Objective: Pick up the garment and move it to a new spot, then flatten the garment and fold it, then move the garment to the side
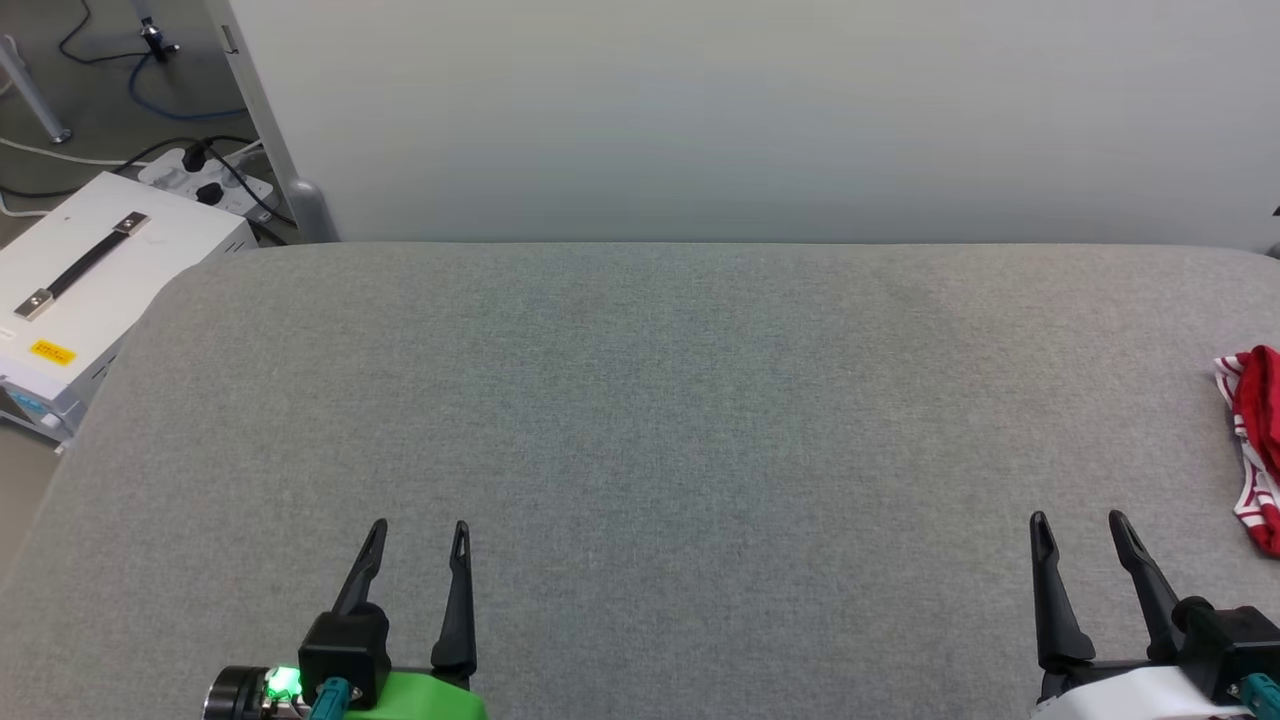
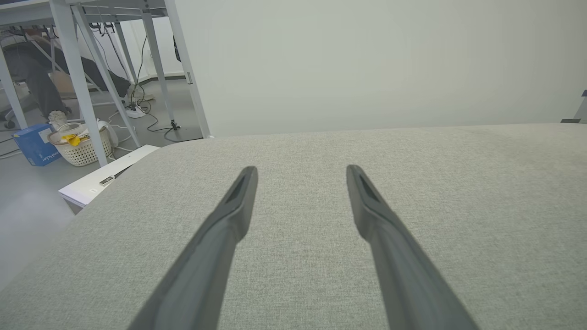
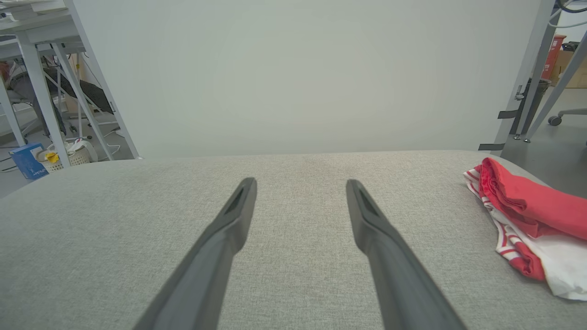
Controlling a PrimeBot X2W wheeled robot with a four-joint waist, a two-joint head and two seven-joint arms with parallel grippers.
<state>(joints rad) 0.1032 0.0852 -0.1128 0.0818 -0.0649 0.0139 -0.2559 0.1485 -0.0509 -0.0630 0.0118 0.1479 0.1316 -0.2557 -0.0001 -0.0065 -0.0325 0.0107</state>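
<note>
At three o'clock on the grey pad (image 1: 640, 400), the garment (image 1: 1262, 420) sits bunched, likely soft and light, so my wide-open, empty right gripper (image 1: 1079, 520) should pinch a fold.

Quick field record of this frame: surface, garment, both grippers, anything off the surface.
surface: grey fabric-covered surface, pale wall panel behind
garment: red and white garment, loosely folded pile at the surface's right edge, cut off in head view
left gripper: left gripper open, empty, over bare fabric
right gripper: right gripper open, empty, apart from the garment, which lies to its right
off-surface: white case with black handle and power strip on the floor, left
</note>
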